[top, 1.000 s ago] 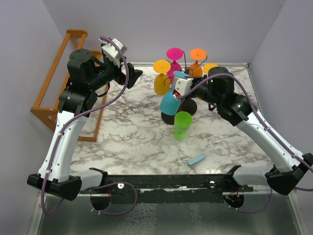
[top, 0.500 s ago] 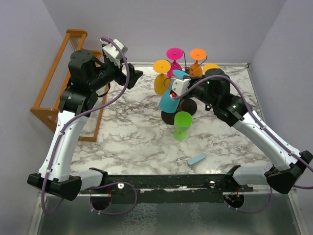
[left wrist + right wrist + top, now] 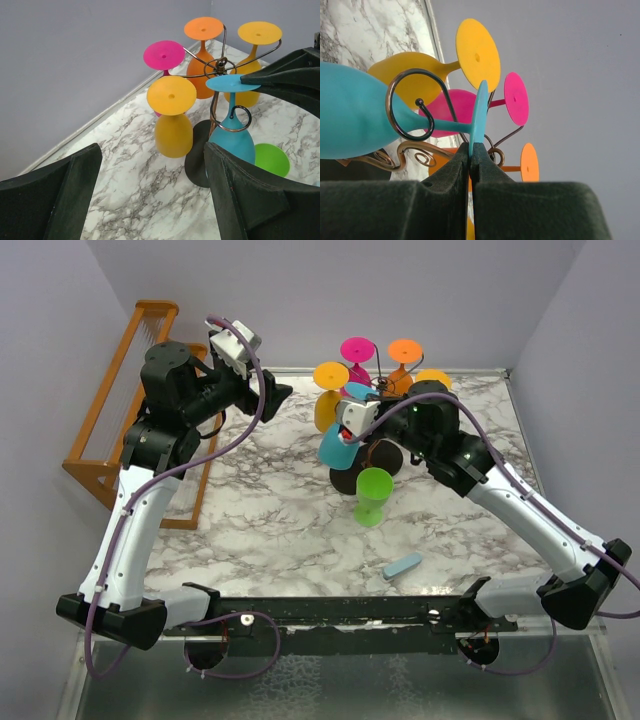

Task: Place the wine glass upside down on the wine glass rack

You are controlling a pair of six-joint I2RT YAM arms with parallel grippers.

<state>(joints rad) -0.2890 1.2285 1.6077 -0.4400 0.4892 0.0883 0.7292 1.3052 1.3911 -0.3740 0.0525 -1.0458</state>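
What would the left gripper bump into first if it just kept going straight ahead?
Probably the nearer yellow wine glass hanging upside down on the wine glass rack. In the wrist view it sits between the fingers of the open left gripper with nothing nearer, though depth is hard to judge.

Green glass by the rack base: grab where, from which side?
Green glass: across its wall below the rim, coming from the near side. It stands upright, mouth up, and the wine glass rack crowds its far side.
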